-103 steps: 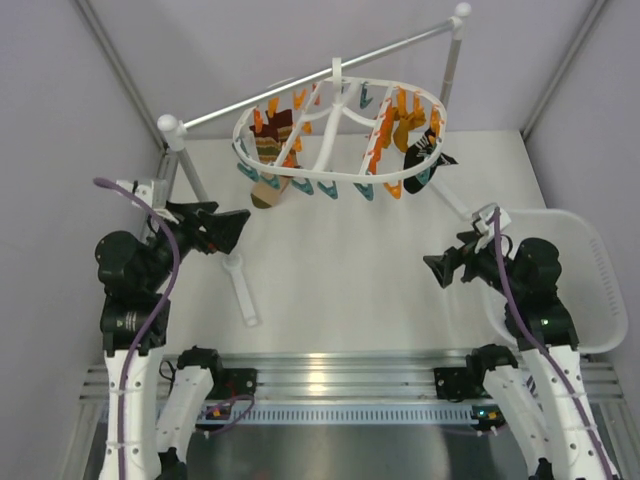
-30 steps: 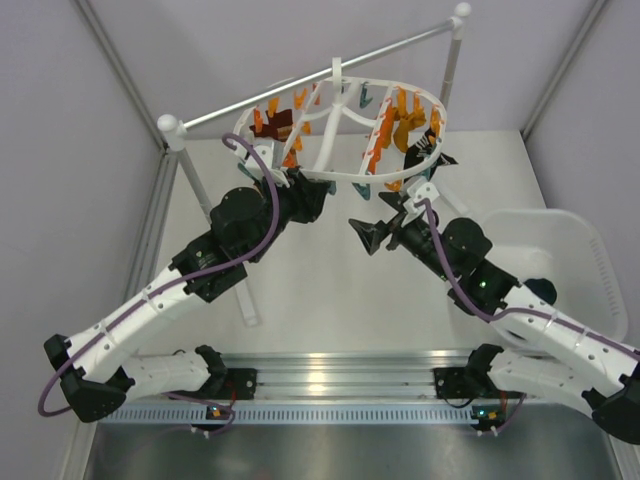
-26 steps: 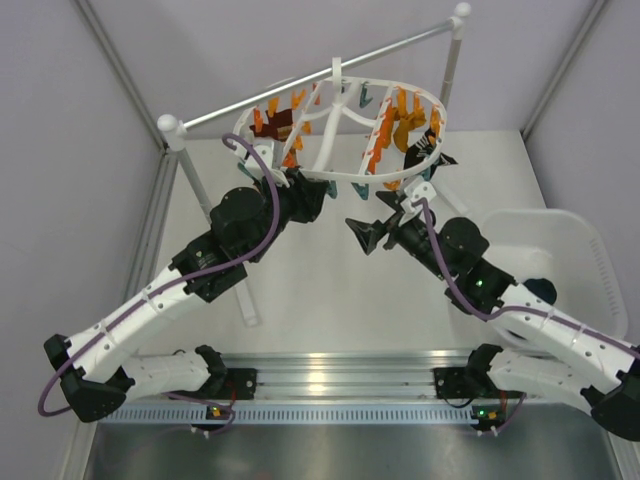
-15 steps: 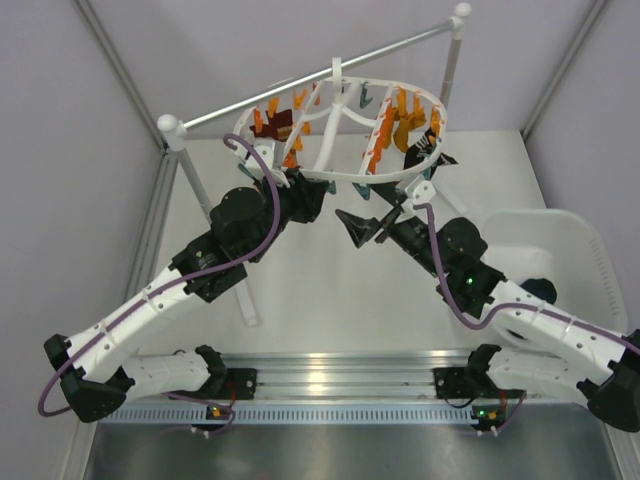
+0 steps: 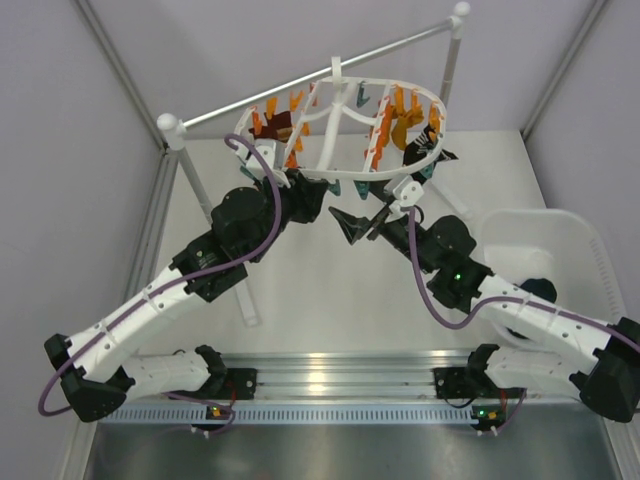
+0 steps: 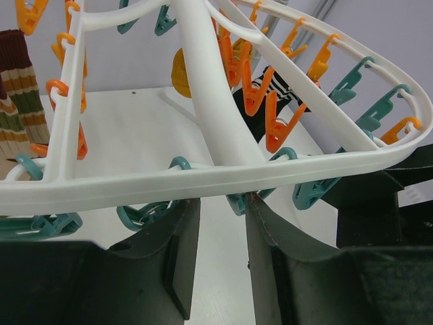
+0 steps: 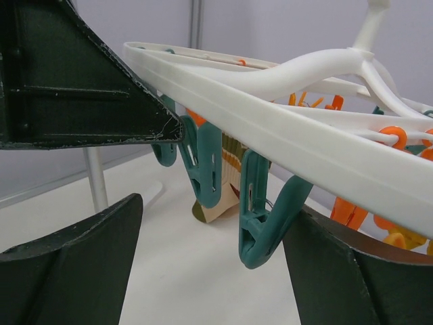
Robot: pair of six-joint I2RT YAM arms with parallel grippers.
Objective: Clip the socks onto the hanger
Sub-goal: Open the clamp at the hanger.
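Note:
The white oval hanger (image 5: 340, 130) hangs from the rod, ringed with orange and teal clips. A dark sock (image 5: 420, 152) is clipped at its right side. My left gripper (image 5: 318, 190) sits under the front rim (image 6: 203, 177), open a little, with bare table showing in the gap at its tips (image 6: 221, 200). My right gripper (image 5: 355, 218) is just right of it, wide open (image 7: 220, 206). A teal clip (image 7: 260, 217) hangs between its fingers, close to the right finger (image 7: 345, 277). Neither gripper holds a sock.
A maroon-striped sock (image 5: 275, 128) and a mustard sock (image 5: 405, 118) hang on the hanger. The rod stand (image 5: 320, 75) spans the back, one foot (image 5: 243, 290) lying under my left arm. A white bin (image 5: 585, 250) stands at the right with something dark inside.
Both arms have stretched out from their folded pose to the hanger. In the last second my right gripper crept up and left to the front rim; the left moved only slightly.

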